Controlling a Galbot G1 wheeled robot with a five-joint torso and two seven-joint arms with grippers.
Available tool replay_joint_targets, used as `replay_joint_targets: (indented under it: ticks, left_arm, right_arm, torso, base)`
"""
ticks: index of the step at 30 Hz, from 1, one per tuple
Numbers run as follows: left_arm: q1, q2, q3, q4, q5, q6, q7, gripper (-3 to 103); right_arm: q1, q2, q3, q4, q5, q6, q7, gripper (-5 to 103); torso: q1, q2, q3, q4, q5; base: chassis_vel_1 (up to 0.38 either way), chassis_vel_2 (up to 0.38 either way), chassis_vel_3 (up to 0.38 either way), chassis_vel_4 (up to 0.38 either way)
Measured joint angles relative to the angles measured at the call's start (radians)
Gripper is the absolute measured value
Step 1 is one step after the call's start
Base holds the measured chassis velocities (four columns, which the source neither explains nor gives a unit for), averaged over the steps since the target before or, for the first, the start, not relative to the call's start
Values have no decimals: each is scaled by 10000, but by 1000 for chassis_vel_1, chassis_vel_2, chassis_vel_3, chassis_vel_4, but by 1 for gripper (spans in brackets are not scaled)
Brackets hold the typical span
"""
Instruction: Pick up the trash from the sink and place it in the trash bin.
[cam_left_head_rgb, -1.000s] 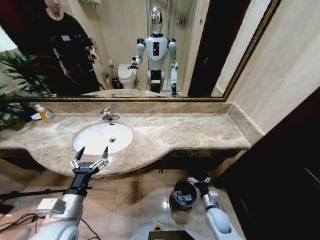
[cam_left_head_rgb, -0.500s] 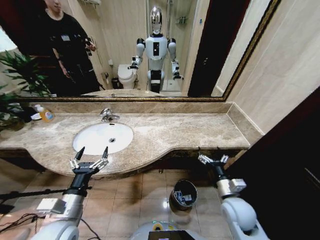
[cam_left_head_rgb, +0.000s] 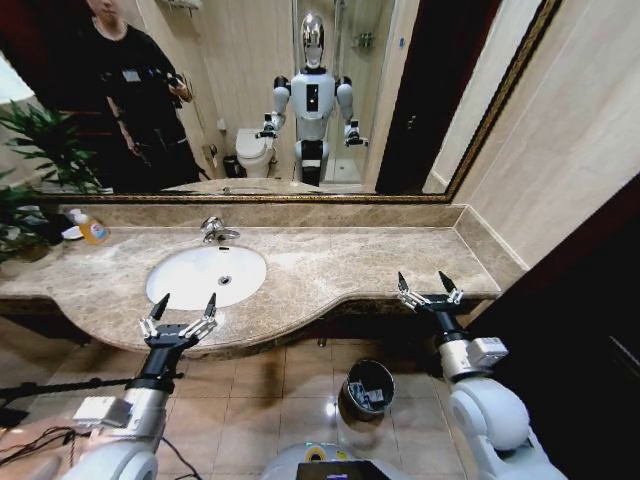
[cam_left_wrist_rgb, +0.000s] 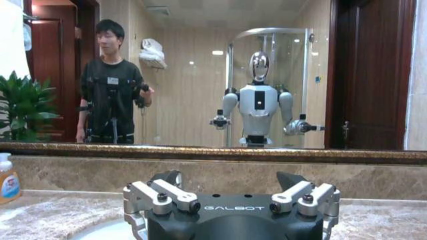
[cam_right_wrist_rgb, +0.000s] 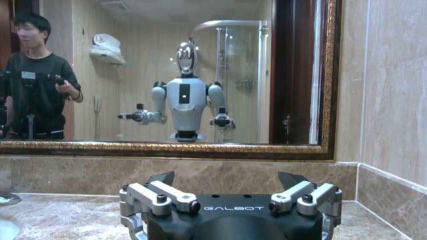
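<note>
Both grippers are spread wide and hold nothing. The left gripper (cam_left_head_rgb: 182, 312) hovers at the counter's front edge, just before the oval white sink (cam_left_head_rgb: 180, 285), whose basin looks bare apart from its drain. The right gripper (cam_left_head_rgb: 428, 288) hangs at the counter's front edge toward the right end, touching nothing. On the tiled floor between the 2 arms stands the small dark trash bin (cam_left_head_rgb: 352, 392), with trash (cam_left_head_rgb: 371, 395) inside: white bits with blue. The brown marble counter (cam_left_head_rgb: 340, 260) carries a chrome faucet (cam_left_head_rgb: 212, 230) and an orange-liquid bottle (cam_left_head_rgb: 92, 230) under a wide gilt-framed mirror (cam_left_head_rgb: 260, 100).
</note>
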Motion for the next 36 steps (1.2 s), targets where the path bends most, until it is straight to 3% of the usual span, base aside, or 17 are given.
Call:
replay_joint_targets:
  ticks: [36]
  left_arm:
    - [0,0,0,0,0,0,0,100]
  right_arm:
    - [2,11,-16,-87,-26,54,-27,100]
  torso:
    - [0,0,0,0,0]
  base:
    - [0,0,0,0]
